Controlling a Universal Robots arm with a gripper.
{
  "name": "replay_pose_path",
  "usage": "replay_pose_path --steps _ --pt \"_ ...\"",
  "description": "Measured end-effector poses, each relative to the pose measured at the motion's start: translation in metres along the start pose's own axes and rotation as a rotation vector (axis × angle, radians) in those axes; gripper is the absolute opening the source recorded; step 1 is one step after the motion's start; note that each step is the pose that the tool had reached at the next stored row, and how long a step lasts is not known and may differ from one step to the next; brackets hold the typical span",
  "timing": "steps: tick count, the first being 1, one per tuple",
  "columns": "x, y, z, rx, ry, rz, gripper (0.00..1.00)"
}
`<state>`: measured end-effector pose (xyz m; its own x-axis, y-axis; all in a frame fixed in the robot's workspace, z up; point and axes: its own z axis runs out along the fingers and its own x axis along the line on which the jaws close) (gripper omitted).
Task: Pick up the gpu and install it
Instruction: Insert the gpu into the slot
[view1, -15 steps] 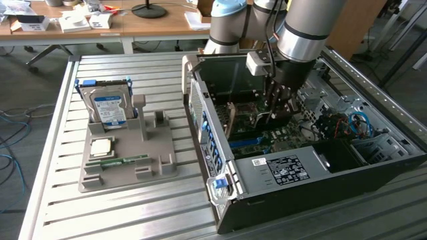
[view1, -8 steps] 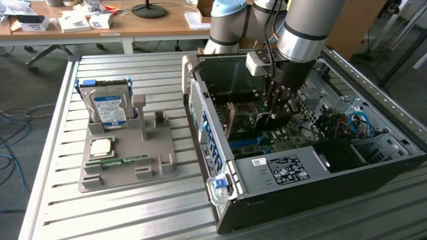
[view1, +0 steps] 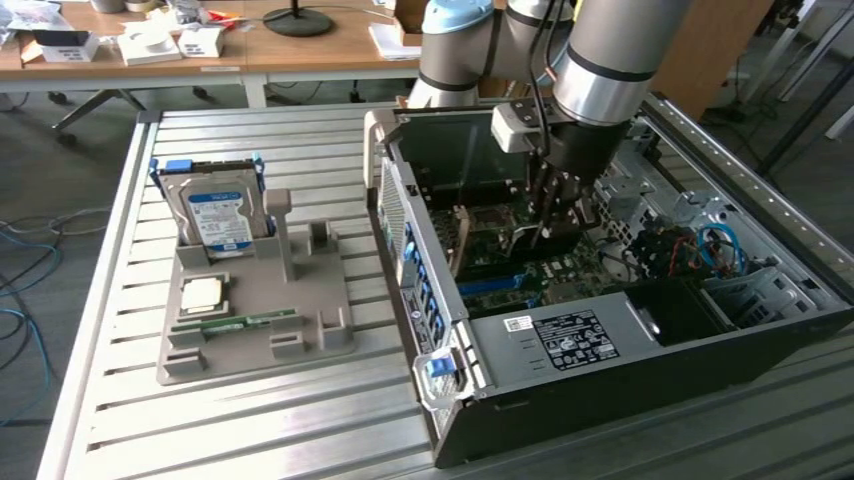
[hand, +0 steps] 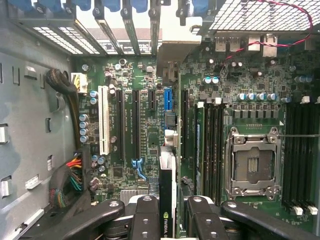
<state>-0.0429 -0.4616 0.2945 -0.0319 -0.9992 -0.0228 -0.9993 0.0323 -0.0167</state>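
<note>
Gripper (view1: 545, 228) inside the open computer case (view1: 587, 395), clamped on the gpu (hand: 166, 200).
It stands edge-on between the fingers (hand: 145, 217), over the motherboard (hand: 227, 80) and its expansion slots.

A slatted aluminium table (view1: 267, 420) fills the foreground of the exterior view, its ribs catching an even, soft light. Beyond it, at 11 o'clock, stands a wooden desk (view1: 320, 55). On the desk are white boxes (view1: 147, 45) and a round black base (view1: 296, 20) with a thin stem. Under the desk, metal legs (view1: 94, 105) rest on a grey floor (view1: 54, 170). Blue cables (view1: 16, 240) lie loose on the floor at 9 o'clock. A brown wooden panel (view1: 714, 50) stands at 1 o'clock.
</note>
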Motion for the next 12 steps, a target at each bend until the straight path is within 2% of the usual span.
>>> replay_pose_path --steps 12 --pt "0.0001 0.0026 0.0008 0.0001 -0.0001 0.000 0.26"
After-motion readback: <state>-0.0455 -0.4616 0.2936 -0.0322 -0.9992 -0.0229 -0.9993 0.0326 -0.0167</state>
